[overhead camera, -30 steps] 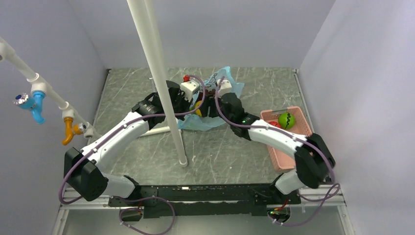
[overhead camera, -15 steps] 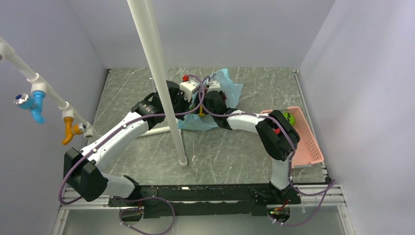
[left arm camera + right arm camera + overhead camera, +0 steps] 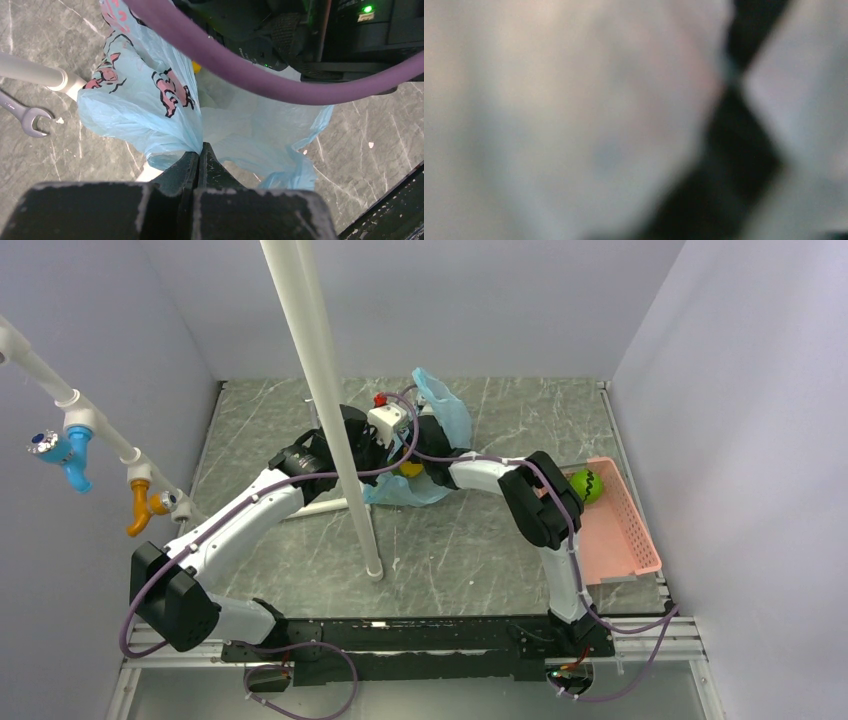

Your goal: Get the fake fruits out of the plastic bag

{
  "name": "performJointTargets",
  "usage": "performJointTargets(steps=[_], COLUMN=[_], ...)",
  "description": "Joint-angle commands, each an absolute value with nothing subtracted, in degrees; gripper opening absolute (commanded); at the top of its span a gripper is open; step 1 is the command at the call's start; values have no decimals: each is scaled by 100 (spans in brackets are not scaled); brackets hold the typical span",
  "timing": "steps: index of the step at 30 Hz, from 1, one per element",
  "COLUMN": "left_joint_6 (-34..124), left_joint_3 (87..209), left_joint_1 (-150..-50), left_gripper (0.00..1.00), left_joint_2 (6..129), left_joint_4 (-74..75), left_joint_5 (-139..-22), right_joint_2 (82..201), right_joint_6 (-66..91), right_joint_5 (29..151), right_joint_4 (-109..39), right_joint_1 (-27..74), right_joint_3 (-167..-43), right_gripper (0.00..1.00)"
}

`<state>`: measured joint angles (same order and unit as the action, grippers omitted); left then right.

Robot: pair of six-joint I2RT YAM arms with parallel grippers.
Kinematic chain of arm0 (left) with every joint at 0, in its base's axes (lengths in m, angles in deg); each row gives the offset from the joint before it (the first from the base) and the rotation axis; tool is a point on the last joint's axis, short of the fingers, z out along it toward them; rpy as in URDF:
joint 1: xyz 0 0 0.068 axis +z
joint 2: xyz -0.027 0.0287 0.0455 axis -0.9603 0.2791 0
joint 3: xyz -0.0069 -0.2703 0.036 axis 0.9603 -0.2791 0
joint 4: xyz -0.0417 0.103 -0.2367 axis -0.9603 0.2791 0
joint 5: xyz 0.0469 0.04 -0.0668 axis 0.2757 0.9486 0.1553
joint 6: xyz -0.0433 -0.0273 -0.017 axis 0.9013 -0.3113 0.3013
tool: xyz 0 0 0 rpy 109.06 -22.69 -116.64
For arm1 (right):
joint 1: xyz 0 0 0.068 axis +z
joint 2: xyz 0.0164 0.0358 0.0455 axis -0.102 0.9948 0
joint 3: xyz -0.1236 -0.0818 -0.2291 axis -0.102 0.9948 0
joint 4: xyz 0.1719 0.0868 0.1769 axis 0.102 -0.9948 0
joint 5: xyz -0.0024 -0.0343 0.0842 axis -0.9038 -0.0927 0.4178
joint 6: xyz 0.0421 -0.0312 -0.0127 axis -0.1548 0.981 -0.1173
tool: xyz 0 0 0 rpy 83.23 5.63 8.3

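Left gripper [image 3: 200,151] pinching plastic bag [image 3: 150,105] edge, fingers pressed together, just right of white pole [image 3: 330,410]. Right gripper [image 3: 432,443] sitting inside bag, state unreadable. Yellow fruit [image 3: 408,469] showing in bag. Green fruit [image 3: 583,485] lying in pink tray [image 3: 625,540], far right of pole.

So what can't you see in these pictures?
- Right wrist view: everything is a pale blur with a dark shape across it, so nothing can be named.
- Right claw: in the top view it is buried between the plastic bag and the left arm, so I can't see if it is open or shut.
- Fruits in the bag: only a yellow piece peeks out. Bag and arms hide any others.
- Left wrist view: a purple cable crosses the bag's mouth.
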<state>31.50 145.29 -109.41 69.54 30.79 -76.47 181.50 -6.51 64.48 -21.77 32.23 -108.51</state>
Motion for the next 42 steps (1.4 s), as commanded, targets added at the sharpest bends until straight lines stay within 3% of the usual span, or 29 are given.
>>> performJointTargets(steps=[1, 8, 12, 14, 17, 23, 34, 42], left_joint_6=[3148, 3148, 3156, 3157, 3167, 3183, 3175, 3178], left_joint_3=[14601, 14602, 14608, 14614, 14632, 14613, 14617, 14636], left_joint_1=[-10978, -10980, -10978, -10981, -10982, -10981, -10983, -10987], left_gripper=[0, 0, 0, 0, 0, 0, 0, 0], left_joint_2=[6733, 6739, 6747, 6758, 6785, 6815, 6924, 7000], left_joint_4=[2926, 2931, 2932, 2935, 2945, 2933, 2959, 2989], left_joint_5=[-7784, -7794, -7795, -7806, -7824, -7821, -7733, -7668], right_joint_2=[18332, 18108, 17799, 17587, 17130, 16321, 14014, 12066], right_joint_6=[-876, -853, -640, -611, -606, -654, -617, -811], right_joint_5=[6425, 6604, 6831, 6943, 7059, 7418, 8441, 8275], right_joint_4=[-2386, -2130, -2138, -2174, -2097, -2134, -2071, -2649], right_joint_1=[3248, 3244, 3244, 3242, 3246, 3245, 3240, 2772], right_joint_3=[-11054, -10730, -10661, -10587, -10258, -9686, -8189, -7392], right_gripper=[80, 61, 43, 39, 20, 0, 0, 0])
